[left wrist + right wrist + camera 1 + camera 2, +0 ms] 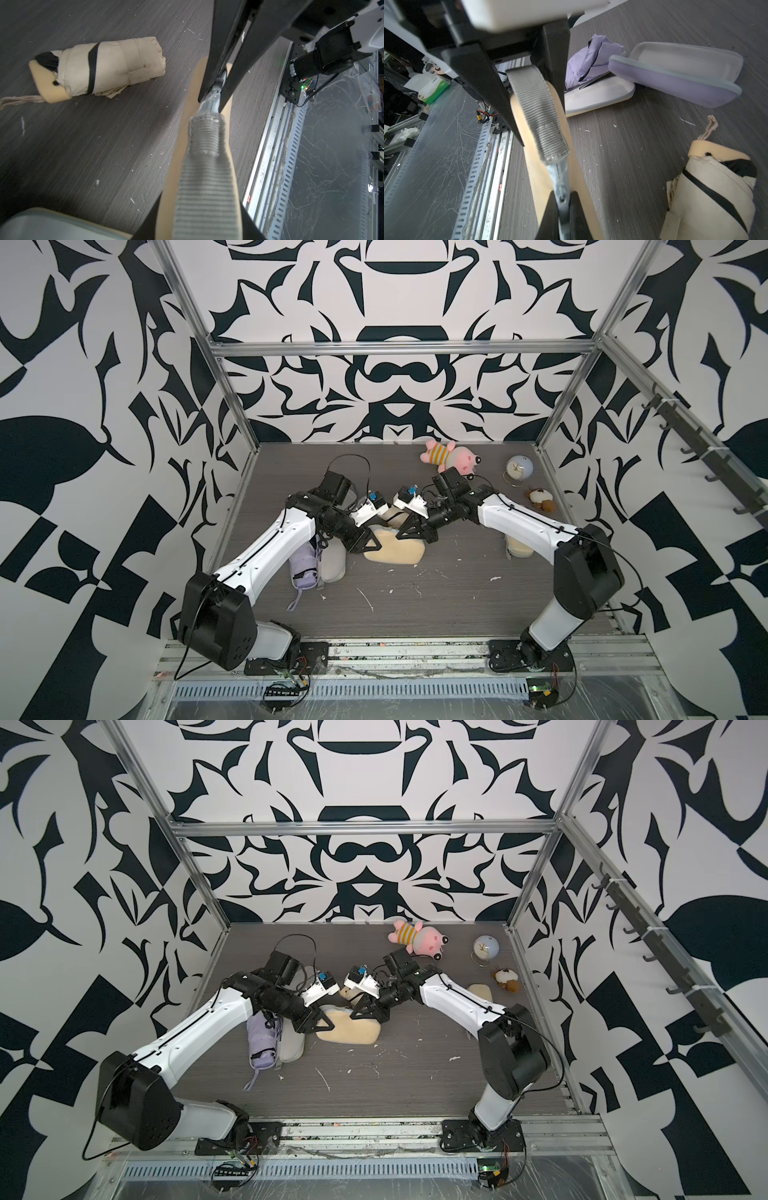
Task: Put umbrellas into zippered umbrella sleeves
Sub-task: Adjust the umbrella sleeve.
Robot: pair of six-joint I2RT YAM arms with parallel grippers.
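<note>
A beige sleeve stands on edge mid-table, zip side up. My left gripper is shut on its end, where a grey webbing loop lies. My right gripper is shut on the sleeve's zip pull. A beige umbrella lies loose on the table just behind the sleeve. To the left, the lavender umbrella rests on an open beige sleeve.
Another beige sleeve lies under my right arm. A pink plush toy, a small round clock and a small brown plush sit at the back right. Metal rails run along the table's front edge.
</note>
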